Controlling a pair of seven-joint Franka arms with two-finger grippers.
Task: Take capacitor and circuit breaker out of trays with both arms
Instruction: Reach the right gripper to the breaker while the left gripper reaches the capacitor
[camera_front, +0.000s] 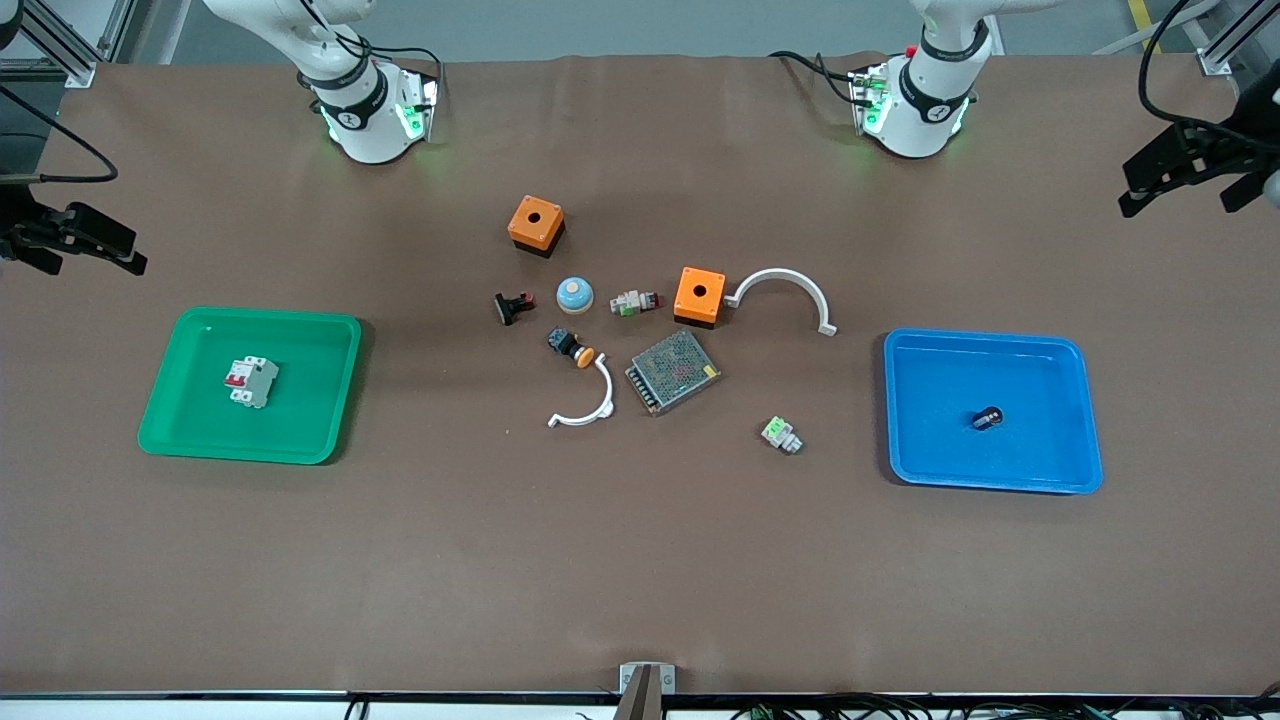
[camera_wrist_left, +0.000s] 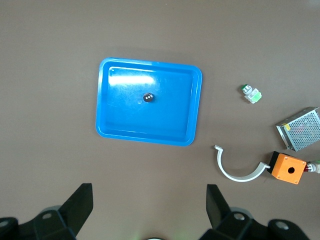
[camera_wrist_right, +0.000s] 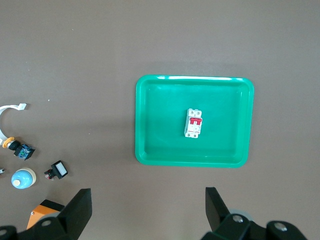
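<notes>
The capacitor (camera_front: 988, 418), a tiny black cylinder with a bluish-silver end, lies in the blue tray (camera_front: 1060, 360) toward the left arm's end of the table. It also shows in the left wrist view (camera_wrist_left: 148, 97). The breaker (camera_front: 250, 381), a light-grey block with red levers, lies in the green tray (camera_front: 310, 350) toward the right arm's end; it also shows in the right wrist view (camera_wrist_right: 194, 123). My left gripper (camera_wrist_left: 149, 192) is open and empty, high up beside the blue tray (camera_wrist_left: 115, 120). My right gripper (camera_wrist_right: 148, 196) is open and empty, high up beside the green tray (camera_wrist_right: 150, 125).
Loose parts lie mid-table: two orange boxes (camera_front: 536, 224) (camera_front: 699, 295), a blue dome (camera_front: 575, 294), a grey mesh box (camera_front: 673, 371), two white arcs (camera_front: 790, 290) (camera_front: 590, 405), a connector with a green end (camera_front: 781, 434), an orange-capped switch (camera_front: 570, 346) and a black-and-red push-button (camera_front: 513, 306).
</notes>
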